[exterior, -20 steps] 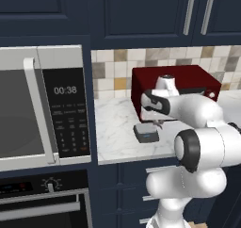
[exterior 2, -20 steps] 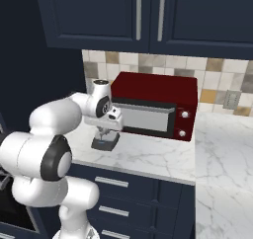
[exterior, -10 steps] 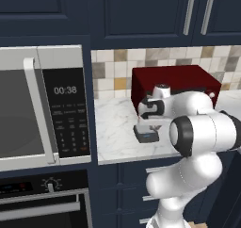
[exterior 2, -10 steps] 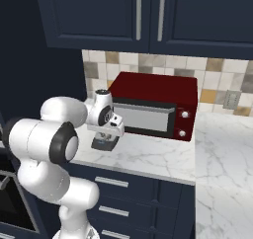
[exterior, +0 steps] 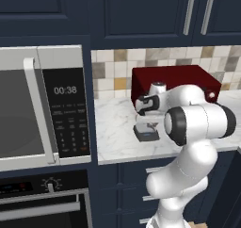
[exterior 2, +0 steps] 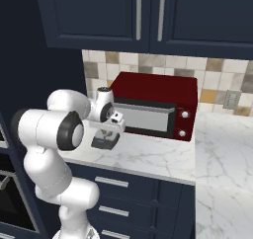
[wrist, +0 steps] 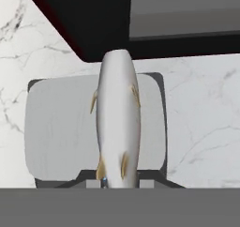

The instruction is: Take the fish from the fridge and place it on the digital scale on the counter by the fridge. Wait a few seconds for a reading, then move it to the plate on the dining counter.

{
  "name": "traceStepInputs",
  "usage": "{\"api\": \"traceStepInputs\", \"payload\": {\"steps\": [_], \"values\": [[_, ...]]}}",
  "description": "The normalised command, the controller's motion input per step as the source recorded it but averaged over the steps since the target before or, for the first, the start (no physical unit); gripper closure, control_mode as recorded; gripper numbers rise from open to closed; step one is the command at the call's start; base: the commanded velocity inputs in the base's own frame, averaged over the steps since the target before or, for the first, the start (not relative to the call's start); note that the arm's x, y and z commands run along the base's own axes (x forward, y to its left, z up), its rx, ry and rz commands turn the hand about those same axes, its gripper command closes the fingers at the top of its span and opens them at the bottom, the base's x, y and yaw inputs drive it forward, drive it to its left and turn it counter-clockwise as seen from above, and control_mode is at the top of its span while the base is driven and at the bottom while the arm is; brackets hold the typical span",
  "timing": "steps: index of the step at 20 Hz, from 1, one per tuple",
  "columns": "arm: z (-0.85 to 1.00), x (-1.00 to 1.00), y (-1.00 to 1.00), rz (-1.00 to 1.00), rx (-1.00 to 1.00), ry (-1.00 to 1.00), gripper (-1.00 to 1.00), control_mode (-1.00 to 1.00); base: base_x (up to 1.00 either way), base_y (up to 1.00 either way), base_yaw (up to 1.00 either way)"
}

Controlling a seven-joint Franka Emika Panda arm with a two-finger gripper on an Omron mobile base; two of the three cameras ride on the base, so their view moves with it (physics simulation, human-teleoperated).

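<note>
Left base view, arm folded forward over the counter, hand pointing down, pinching the fish above the digital scale.

Fish: pale grey-white, elongated body with small tan fins, lying lengthwise across the middle of the digital scale. Digital scale: flat, square, dark-grey casing with lighter grey platform, resting on the white marble tabletop just before the dark-red box
</note>
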Motion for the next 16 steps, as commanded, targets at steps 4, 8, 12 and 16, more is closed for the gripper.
{"api": "traceStepInputs", "payload": {"steps": [4,8,12,16], "values": [[-0.2,0.11,0.0,0.0,0.0,0.1,1.0,-1.0,0.0,0.0,0.0],[-0.1,-0.08,0.08,0.02,0.0,0.07,1.0,-1.0,0.0,0.0,0.0],[-0.02,0.01,0.2,0.03,0.0,0.01,1.0,-1.0,0.0,0.0,0.0],[-0.18,0.11,0.1,0.0,0.0,0.0,1.0,-1.0,0.0,0.0,0.0]]}}
